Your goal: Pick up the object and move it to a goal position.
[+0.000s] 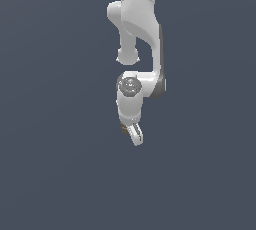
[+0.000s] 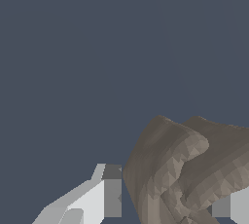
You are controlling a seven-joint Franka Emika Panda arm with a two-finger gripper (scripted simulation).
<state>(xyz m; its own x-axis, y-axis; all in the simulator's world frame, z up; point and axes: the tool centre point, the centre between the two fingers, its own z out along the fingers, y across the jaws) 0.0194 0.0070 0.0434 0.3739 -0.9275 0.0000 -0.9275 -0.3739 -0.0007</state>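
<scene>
The object (image 2: pixel 187 169) is a brown, faceted, forked lump that fills the space between my fingers in the wrist view. My gripper (image 2: pixel 168 201) is shut on it: one white finger (image 2: pixel 104 194) sits against its side, and the other finger (image 2: pixel 238 206) is partly hidden behind it. In the exterior view the gripper (image 1: pixel 134 136) points down from the white arm (image 1: pixel 137 29) near the middle of the picture. Only a small dark bit of the object (image 1: pixel 124 130) shows there beside the fingers.
A plain dark blue-grey surface (image 1: pixel 55 164) fills both views around the arm. No other objects, containers or edges show, and no goal marker is visible.
</scene>
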